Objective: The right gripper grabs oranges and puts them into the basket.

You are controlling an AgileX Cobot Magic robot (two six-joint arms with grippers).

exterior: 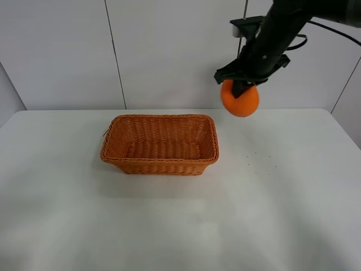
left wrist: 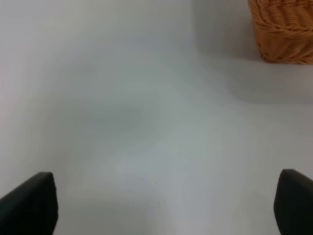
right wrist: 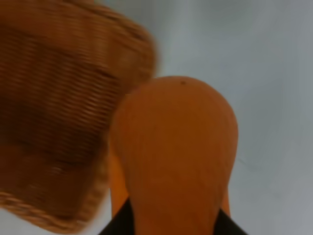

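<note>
My right gripper (exterior: 243,86) is shut on the orange (exterior: 240,100) and holds it in the air, above the table and just right of the basket (exterior: 160,144). The woven orange-brown basket stands empty on the white table, left of centre. In the right wrist view the orange (right wrist: 176,152) fills the middle of the frame, with the basket (right wrist: 58,122) blurred beside it. My left gripper (left wrist: 166,205) is open, low over bare table, with a corner of the basket (left wrist: 286,29) beyond it. The left arm is out of the exterior high view.
The white table (exterior: 271,203) stretches around the basket, with a few small dark specks (exterior: 260,159) right of it. A pale panelled wall (exterior: 163,51) stands behind the table's far edge.
</note>
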